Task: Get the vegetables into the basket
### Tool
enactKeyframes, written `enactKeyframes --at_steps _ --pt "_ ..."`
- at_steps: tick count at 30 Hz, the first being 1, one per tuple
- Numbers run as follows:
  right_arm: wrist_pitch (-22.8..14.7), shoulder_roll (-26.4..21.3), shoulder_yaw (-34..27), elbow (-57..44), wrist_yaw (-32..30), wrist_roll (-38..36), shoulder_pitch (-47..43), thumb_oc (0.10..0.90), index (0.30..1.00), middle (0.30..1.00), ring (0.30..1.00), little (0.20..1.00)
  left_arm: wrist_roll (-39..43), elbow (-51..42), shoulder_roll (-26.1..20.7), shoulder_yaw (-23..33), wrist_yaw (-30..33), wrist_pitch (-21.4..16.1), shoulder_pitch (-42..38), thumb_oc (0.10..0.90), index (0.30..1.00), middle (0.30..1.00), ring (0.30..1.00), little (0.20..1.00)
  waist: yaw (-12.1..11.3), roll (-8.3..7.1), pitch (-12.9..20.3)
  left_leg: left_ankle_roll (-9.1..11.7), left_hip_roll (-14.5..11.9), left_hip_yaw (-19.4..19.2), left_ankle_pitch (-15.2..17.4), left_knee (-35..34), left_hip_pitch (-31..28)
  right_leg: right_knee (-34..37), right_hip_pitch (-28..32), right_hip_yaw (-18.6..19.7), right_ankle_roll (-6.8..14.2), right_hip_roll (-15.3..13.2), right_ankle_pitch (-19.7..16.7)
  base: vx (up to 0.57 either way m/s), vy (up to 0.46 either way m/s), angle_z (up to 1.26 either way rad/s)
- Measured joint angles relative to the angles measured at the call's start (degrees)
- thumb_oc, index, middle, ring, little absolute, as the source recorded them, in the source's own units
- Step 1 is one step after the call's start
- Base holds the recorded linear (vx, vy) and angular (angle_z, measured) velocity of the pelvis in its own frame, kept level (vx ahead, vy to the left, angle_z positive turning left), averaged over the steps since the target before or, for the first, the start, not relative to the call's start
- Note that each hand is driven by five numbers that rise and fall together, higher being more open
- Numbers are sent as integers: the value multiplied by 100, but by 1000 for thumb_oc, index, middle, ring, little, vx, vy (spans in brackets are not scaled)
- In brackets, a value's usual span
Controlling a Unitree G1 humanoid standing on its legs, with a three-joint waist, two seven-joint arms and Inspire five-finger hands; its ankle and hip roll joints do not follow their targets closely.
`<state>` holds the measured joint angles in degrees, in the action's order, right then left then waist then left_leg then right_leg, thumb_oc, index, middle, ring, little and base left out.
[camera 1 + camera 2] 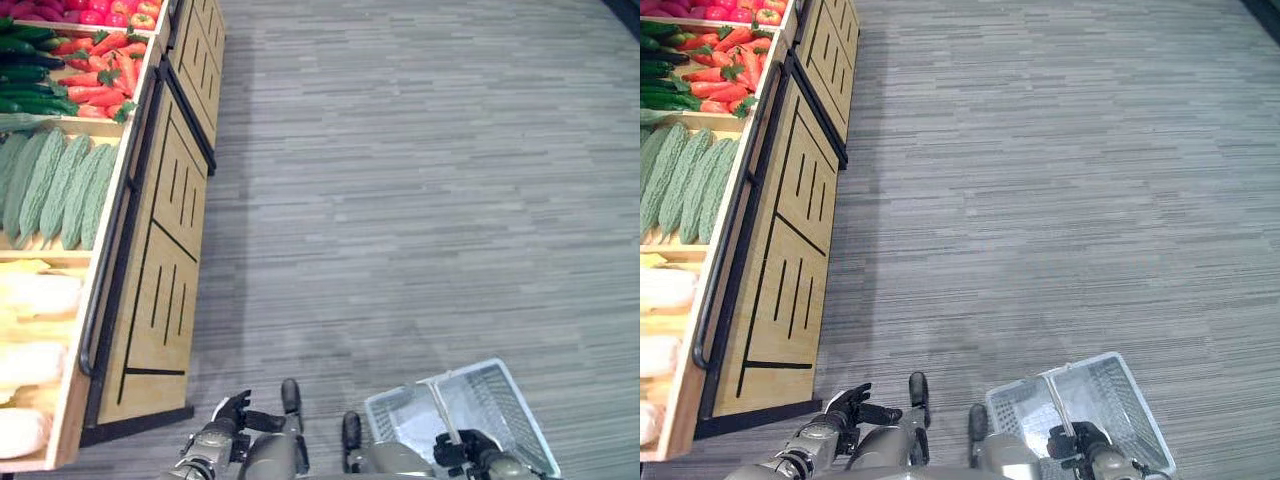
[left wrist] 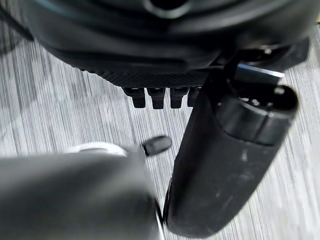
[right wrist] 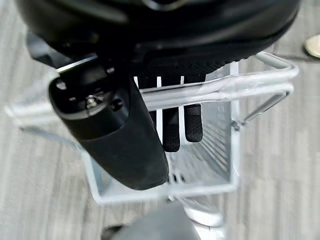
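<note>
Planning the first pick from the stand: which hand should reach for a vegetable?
Left, probably. The left hand is free, fingers relaxed, and hangs on the side of the produce stand with its carrots and bitter gourds. The right hand is curled round the basket handle.

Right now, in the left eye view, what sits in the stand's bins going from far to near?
Tomatoes → cucumbers beside carrots → bitter gourds → pale vegetables nearest. The stand is on the robot's left; the right hand holds the basket by its handle.
</note>
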<state>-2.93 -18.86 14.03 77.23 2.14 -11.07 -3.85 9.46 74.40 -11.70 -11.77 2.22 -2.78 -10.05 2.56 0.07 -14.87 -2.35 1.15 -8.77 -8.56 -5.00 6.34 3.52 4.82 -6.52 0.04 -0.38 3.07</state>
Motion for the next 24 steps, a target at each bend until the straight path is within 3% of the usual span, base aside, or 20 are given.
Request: enactKeyframes --at_steps 2,7,10,12,14,15,18,20,21,24 --pt "-14 55 -9 -39 -14 4 -71 400 300 300 300 300 0 -7 -131 -27 35 9 49 900 1000 1000 1000 1000 -118 -1 3 -158 85 -135 192 0 -171 -573 -169 51 225 -147 240 225 288 -24" --pt "26 97 -4 -170 -3 6 -324 400 300 300 300 300 -1 -46 -395 -100 40 39 26 900 1000 1000 1000 1000 -338 -23 8 -295 117 -470 401 -3 -277 -1305 -566 143 363 -253 340 124 220 -36" --pt "-12 98 91 -247 44 171 -402 400 300 300 300 300 0 -36 -486 -98 36 59 49 900 1000 1000 1000 1000 -419 -68 -10 -385 90 -632 526 -4 -487 -2670 -1103 -90 611 -393 515 86 193 -33" --pt "-32 116 135 -257 36 165 -393 400 300 300 300 300 0 -34 -518 -92 36 56 78 900 1000 1000 1000 1000 -406 -144 29 -464 121 -614 606 8 -593 -3419 -1426 -177 700 -525 674 68 148 -1" --pt "-42 160 206 -261 32 158 -388 400 300 300 300 300 0 -42 -527 -95 37 58 92 900 1000 1000 1000 1000 -464 -366 39 -647 247 -568 749 0 -752 -3959 -1750 -234 676 -793 624 69 119 7" --pt "-51 164 200 -267 33 156 -394 400 300 300 300 300 0 -39 -515 -104 35 63 94 900 1000 1000 1000 1000 -455 -368 37 -646 244 -564 748 -1 -788 -4042 -1817 -320 654 -835 639 52 43 6" --pt "-55 170 217 -323 29 151 -386 400 300 300 300 300 -1 -12 -487 -97 32 117 183 900 1000 1000 1000 1000 -460 -362 31 -632 175 -530 755 -1 -876 -3480 -2014 -354 640 -659 647 45 -11 11" --pt "-34 169 220 -345 34 144 -377 400 300 300 300 300 -1 20 -475 -87 38 127 206 900 1000 1000 1000 1000 -445 -340 17 -545 132 -421 732 -3 -907 -2354 -2045 -97 594 -366 523 38 -56 27" --pt "-4 171 219 -315 32 118 -356 400 300 300 300 300 -8 79 -472 -55 43 117 199 900 1000 1000 1000 1000 -467 -347 6 -464 124 -346 750 -2 -948 -1275 -2015 91 593 -186 22 66 -83 38" --pt "-16 168 190 -281 18 108 -224 400 300 300 300 300 -56 105 -475 -54 47 109 246 900 1000 1000 1000 1000 -419 -369 9 -269 179 -145 840 0 -1020 -521 -1666 410 551 -124 -1015 67 -71 34"
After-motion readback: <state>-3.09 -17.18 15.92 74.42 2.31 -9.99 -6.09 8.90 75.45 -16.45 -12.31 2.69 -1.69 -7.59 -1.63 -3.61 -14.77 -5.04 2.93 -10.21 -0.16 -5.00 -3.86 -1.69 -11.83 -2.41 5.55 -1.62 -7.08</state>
